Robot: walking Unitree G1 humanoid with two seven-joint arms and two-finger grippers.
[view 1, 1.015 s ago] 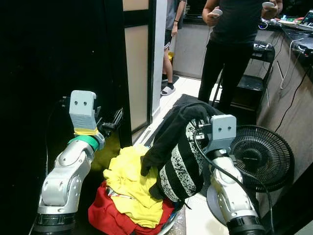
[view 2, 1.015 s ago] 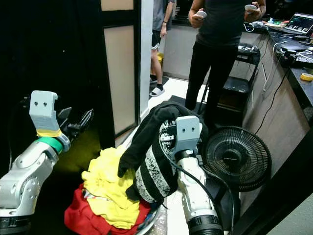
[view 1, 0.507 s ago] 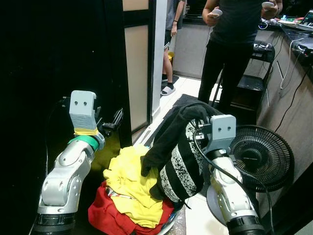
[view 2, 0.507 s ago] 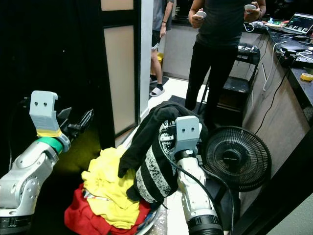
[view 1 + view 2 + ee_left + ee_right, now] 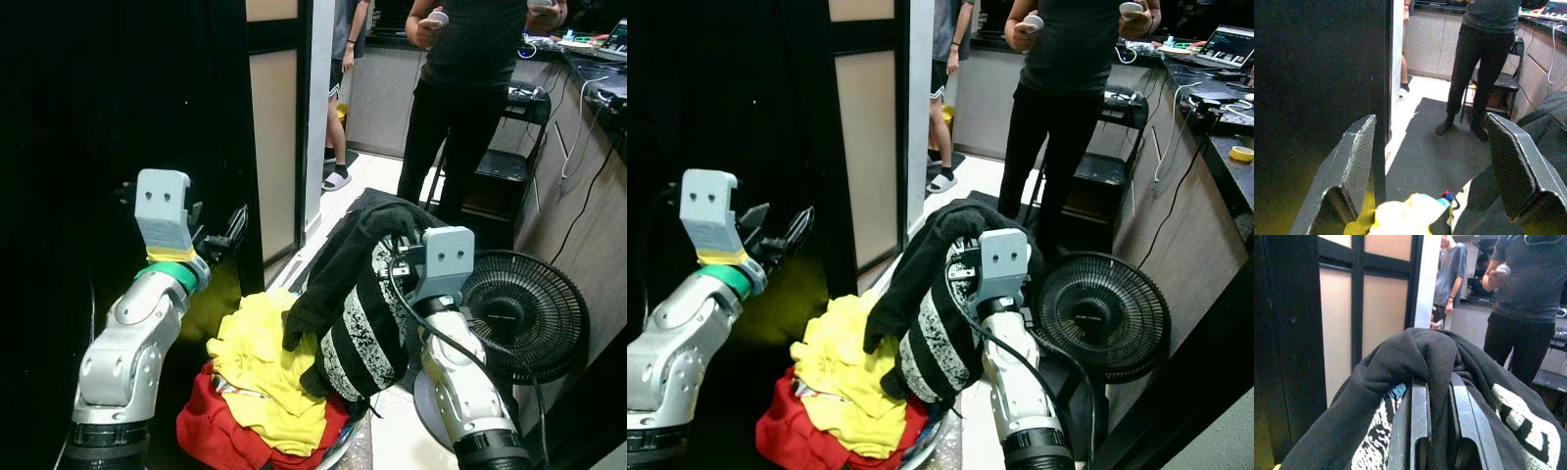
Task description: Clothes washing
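Note:
My right gripper [image 5: 1437, 382] is shut on a black garment with white print [image 5: 358, 294], held up above a pile of clothes. The garment drapes over the gripper's fingers [image 5: 1419, 406] and hangs down on both sides. Below it lie a yellow garment [image 5: 260, 367] and a red garment [image 5: 220, 426] heaped in a basket whose rim [image 5: 343, 452] shows at the pile's lower edge. My left gripper [image 5: 230, 233] is open and empty, raised to the left of the pile beside a dark door frame; its fingers [image 5: 1359, 156] stand wide apart.
A black floor fan [image 5: 524, 313] stands right of my right arm. A person in dark clothes [image 5: 465, 98] stands ahead holding controllers, and a second person [image 5: 343, 88] stands farther back. A black-framed panel [image 5: 279, 137] rises left of the walkway. A counter [image 5: 598, 69] runs along the right.
My left arm has risen slightly with its gripper still open. The right gripper and the black garment have not visibly moved.

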